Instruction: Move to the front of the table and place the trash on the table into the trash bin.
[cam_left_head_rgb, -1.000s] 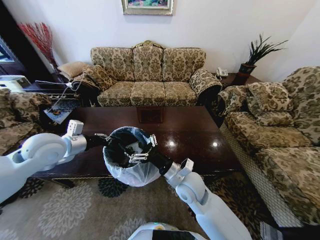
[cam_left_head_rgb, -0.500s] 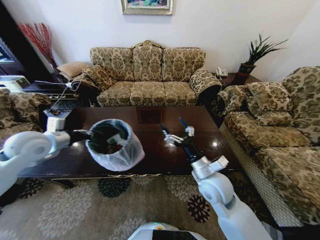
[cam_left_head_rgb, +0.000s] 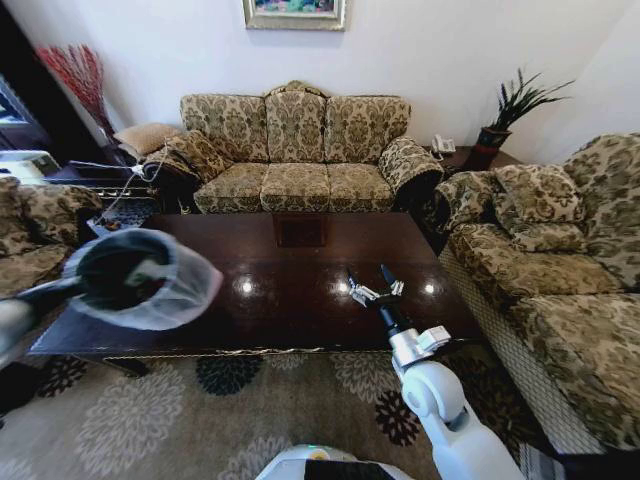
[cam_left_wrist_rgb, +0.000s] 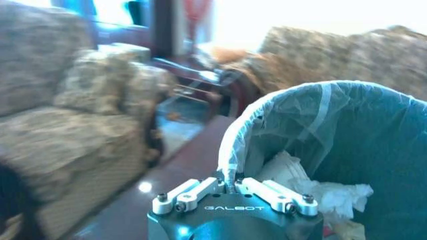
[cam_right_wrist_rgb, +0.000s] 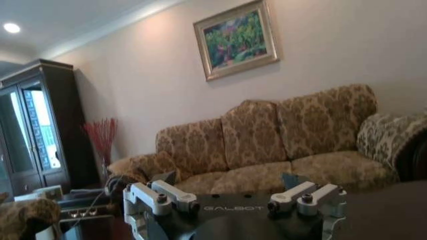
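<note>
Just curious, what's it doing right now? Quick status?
Left tool shut on bin rim, bin held over table's left end. Right tool open above table. Tissue inside.

The dark top of the table (cam_left_head_rgb: 300, 285) lies bare beneath and all around the spread fingers of the right gripper (cam_left_head_rgb: 371, 280), with open room toward the far sofa (cam_left_head_rgb: 297, 150). Off the fingers' right side, the armchair (cam_left_head_rgb: 560, 270) closes the way just past the table edge. Well apart on their other side, the trash bin (cam_left_head_rgb: 140, 278) hangs over the table's left end, gripped at its rim by the left gripper (cam_left_wrist_rgb: 233, 186).
</note>
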